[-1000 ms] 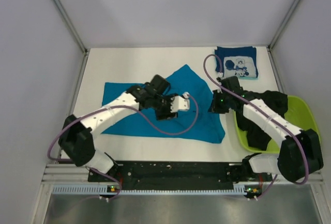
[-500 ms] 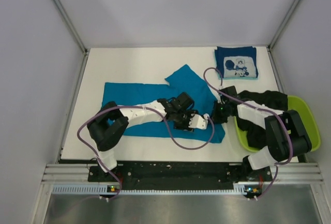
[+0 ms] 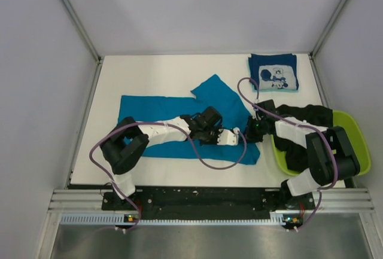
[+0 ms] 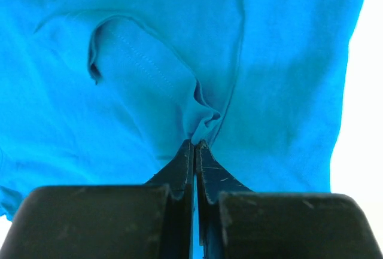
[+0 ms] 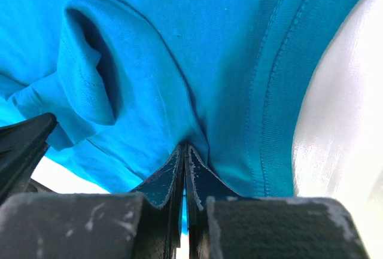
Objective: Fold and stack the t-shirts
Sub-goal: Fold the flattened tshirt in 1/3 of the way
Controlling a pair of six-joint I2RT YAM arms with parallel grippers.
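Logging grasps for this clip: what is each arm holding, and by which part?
Both hold the teal t-shirt: left fingers on a raised fold, right fingers beside the stitched hem.

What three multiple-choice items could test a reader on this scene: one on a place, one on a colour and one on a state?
1. Where does the folded navy t-shirt lie?
A: at the far right corner of the table
B: at the near left corner
C: in the middle

2. What colour is the cloth that the left hand and the right hand grip?
A: black
B: white
C: teal-blue

3. In what state is the left hand?
A: wide open
B: shut on a fold of cloth
C: shut on nothing

Answers:
1 A, since the top view shows it by the far right edge.
2 C, since both wrist views show teal-blue cloth at the fingertips.
3 B, since its fingers meet with a pinch of the teal-blue t-shirt between them.
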